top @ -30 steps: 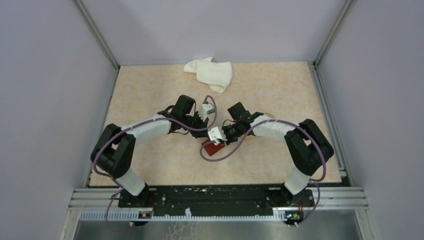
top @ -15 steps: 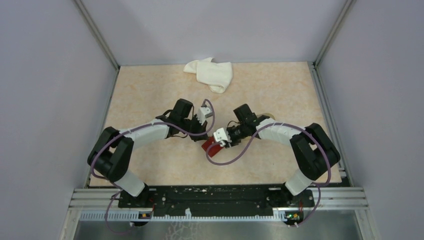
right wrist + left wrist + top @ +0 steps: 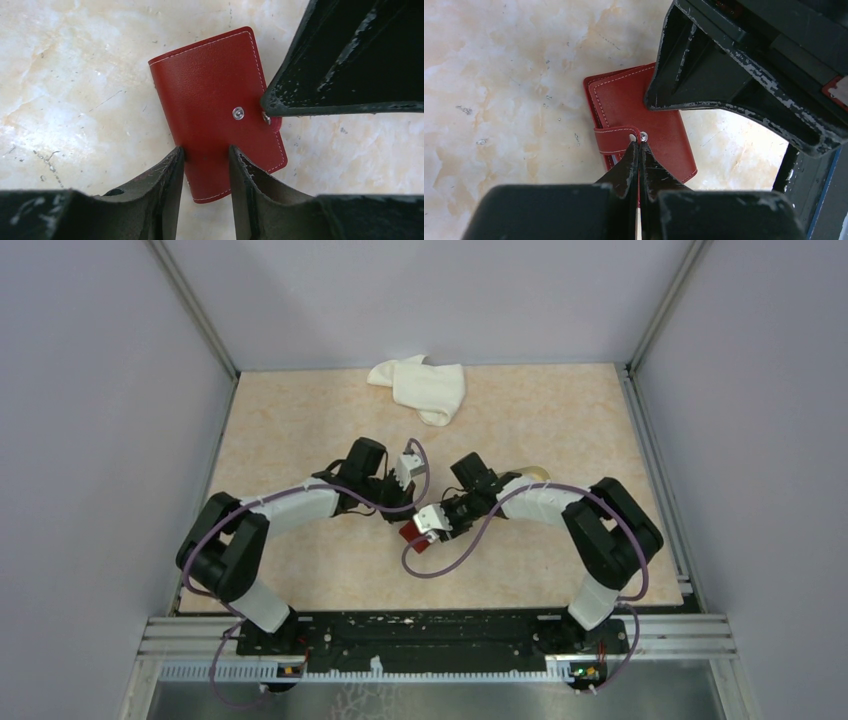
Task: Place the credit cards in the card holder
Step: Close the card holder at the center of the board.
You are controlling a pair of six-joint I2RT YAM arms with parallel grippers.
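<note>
Step in hand, as I judge it, is getting the card holder [image 3: 210, 90] open, before any card can go in; no credit cards show in any view.

The holder lies flat on the desk [image 3: 75, 75], about mid-desk between the two arms, cover up and folded shut. Its snap tab [image 3: 611, 140] is already off the snap stud [image 3: 238, 113] on the cover. The left tool [image 3: 639, 146] has its fingers pressed together on the free end of that tab, with a sliver of red showing between them; it appears to be pinching the tab. The right tool [image 3: 206, 150] stands partly spread over the holder's right-hand end, fingers on or just above the cover and gripping nothing.

Next move, by my reckoning: draw the tab clear and swing the cover back; the right tool would pin or catch the body, so the holder does not slide or lift whole.

Long axis runs roughly left to right across the desk, somewhat slanted, in line with both tools; the tab crosses the short way from what looks like the far long edge.
</note>
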